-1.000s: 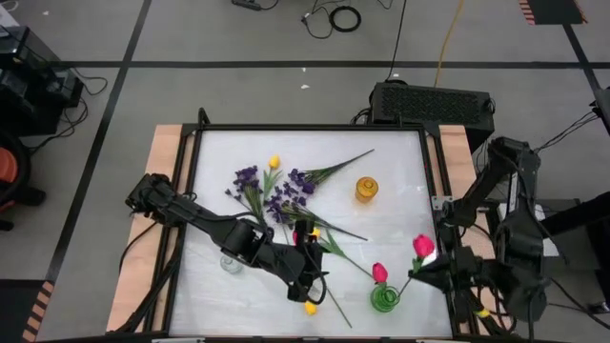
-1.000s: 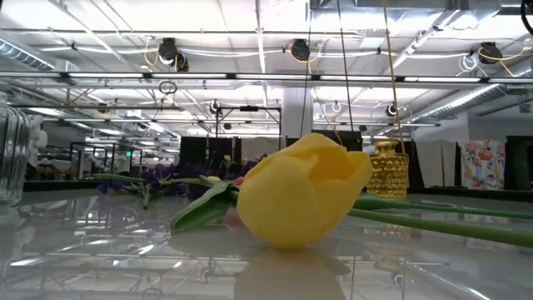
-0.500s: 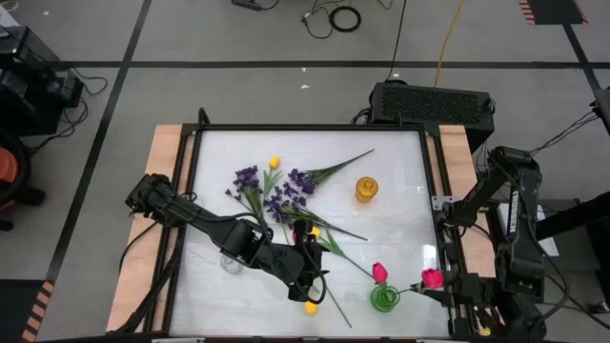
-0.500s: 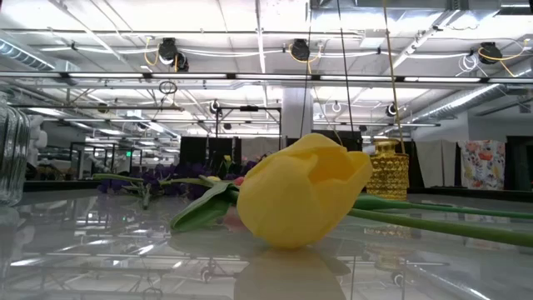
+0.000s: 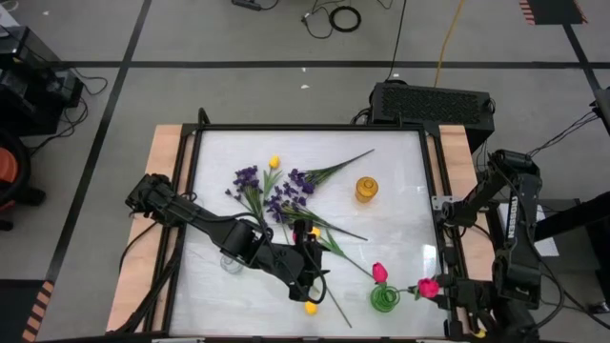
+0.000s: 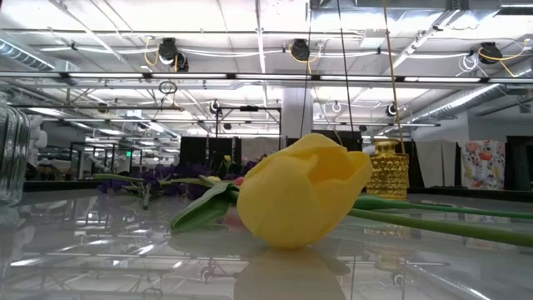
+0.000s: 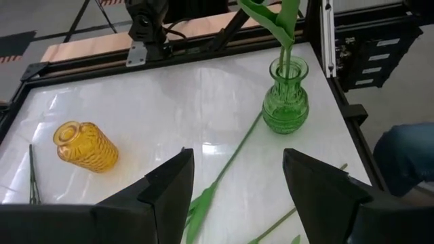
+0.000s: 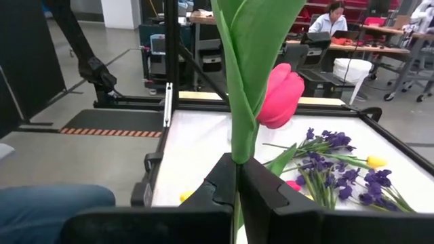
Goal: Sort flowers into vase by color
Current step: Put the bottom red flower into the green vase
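My right gripper point(image 5: 450, 291) is at the table's near right corner, shut on a pink-red tulip point(image 5: 429, 286) whose bloom point(image 8: 281, 95) hangs just right of the green vase point(image 5: 384, 299). That vase stands upright with another pink tulip point(image 5: 379, 272) in it. My left gripper point(image 7: 234, 196) is open and high over the table's near middle, above a green stem point(image 7: 227, 166) lying flat. Purple sprigs point(image 5: 276, 195) and yellow tulips point(image 5: 274, 162) lie on the table. One yellow tulip point(image 6: 304, 200) lies near the front edge. My right gripper pinches the pink tulip's green stem point(image 8: 237, 152) between its two fingers, a little below the bloom, with the fingers across the stem. A long leaf point(image 8: 254, 41) rises past the bloom. The tulip is lifted clear of the table.
An amber vase point(image 5: 366, 189) stands right of the table's middle, and a clear glass vase point(image 5: 232, 259) stands by my left arm. The black table frame point(image 5: 431, 191) runs along the edges. A seated person point(image 8: 332, 13) shows far off in the room.
My right gripper has moved toward the table's near edge, staying shut on the pink tulip. The bloom has travelled with it and now sits beside the green vase, nearer the front edge than before.
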Robot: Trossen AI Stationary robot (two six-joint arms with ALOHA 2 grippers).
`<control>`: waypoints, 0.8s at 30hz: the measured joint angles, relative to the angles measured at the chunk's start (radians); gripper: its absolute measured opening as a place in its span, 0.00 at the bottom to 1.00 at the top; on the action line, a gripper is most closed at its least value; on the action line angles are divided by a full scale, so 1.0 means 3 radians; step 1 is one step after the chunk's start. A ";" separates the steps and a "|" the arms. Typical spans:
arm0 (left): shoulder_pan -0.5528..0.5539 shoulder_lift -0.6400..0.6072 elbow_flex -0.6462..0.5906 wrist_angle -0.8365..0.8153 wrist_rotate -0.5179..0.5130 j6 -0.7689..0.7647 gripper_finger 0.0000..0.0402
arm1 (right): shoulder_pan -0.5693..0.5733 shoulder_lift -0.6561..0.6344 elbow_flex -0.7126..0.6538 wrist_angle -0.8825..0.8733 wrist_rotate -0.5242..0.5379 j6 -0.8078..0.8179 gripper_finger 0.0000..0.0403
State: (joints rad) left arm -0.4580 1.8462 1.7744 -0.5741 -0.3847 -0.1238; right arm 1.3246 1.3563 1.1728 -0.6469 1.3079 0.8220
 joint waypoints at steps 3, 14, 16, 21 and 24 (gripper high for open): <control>0.0000 0.0000 0.0000 -0.0001 0.0001 0.0000 0.58 | -0.0016 0.0000 0.0000 -0.0058 -0.0001 0.0003 0.02; 0.0000 0.0000 0.0000 -0.0005 0.0001 0.0022 0.58 | -0.0056 0.0000 0.0000 -0.0058 -0.0106 0.0011 0.04; 0.0001 -0.0001 0.0000 -0.0006 0.0001 0.0024 0.58 | -0.0056 0.0000 0.0000 -0.0058 -0.0137 0.0016 0.04; 0.0001 -0.0001 0.0000 -0.0008 0.0002 0.0057 0.58 | -0.0056 0.0000 0.0000 -0.0055 -0.0197 -0.0062 0.04; 0.0000 -0.0001 0.0000 -0.0010 0.0003 0.0058 0.58 | -0.0056 0.0000 0.0000 -0.0052 -0.0289 -0.0094 0.04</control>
State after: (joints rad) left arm -0.4579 1.8458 1.7744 -0.5772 -0.3840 -0.1062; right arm 1.3079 1.3563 1.1728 -0.6624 1.2212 0.7939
